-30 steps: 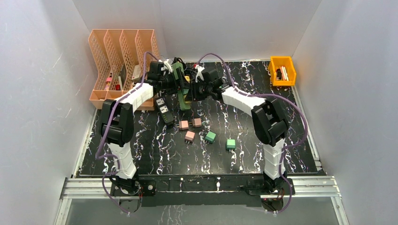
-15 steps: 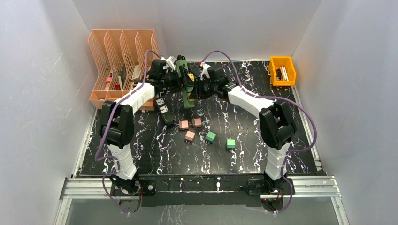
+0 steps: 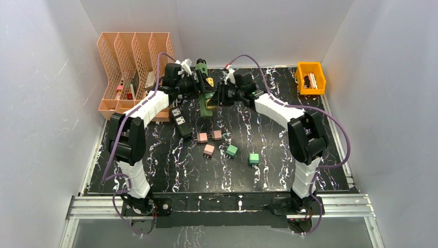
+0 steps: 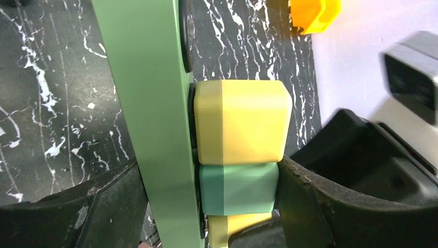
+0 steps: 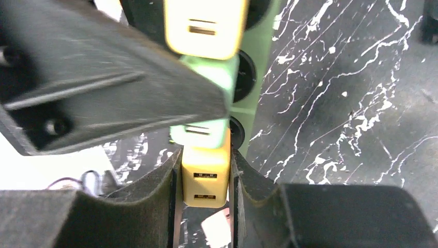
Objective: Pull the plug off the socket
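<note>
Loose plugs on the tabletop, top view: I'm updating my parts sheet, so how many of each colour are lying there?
Pink plugs: 3
Green plugs: 2
Total: 5

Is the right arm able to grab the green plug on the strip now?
Probably not. Its jaws are shut on the end yellow plug, and the left arm's jaws cover the green plug.
</note>
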Available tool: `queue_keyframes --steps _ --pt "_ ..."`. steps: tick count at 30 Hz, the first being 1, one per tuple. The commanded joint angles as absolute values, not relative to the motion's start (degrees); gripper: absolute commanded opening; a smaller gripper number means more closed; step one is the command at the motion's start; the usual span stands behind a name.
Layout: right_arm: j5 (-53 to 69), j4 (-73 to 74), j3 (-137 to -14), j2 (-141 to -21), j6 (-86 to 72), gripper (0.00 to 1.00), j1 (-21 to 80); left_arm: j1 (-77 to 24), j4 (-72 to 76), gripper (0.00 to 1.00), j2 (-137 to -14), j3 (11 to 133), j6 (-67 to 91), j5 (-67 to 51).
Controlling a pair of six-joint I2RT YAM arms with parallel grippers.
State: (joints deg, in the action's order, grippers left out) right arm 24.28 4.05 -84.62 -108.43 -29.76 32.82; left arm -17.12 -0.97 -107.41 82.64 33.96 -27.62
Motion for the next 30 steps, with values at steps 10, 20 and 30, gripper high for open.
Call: queue_keyframes --steps 10,20,30 --pt "46.7 -12.7 -82.5 -100.3 -32.4 0.0 29.2 -15.6 -0.4 0.46 -105.6 83.8 28.0 -21.4" --pt "9.4 16.0 -93.8 -101.4 -15.1 0.0 34.5 -15.4 -1.3 0.46 -105.1 83.9 27.4 -20.9" --pt "34.0 4.8 -77.9 -106.9 -26.8 0.0 16.3 -15.1 0.0 0.46 -104.5 82.9 26.1 -24.5"
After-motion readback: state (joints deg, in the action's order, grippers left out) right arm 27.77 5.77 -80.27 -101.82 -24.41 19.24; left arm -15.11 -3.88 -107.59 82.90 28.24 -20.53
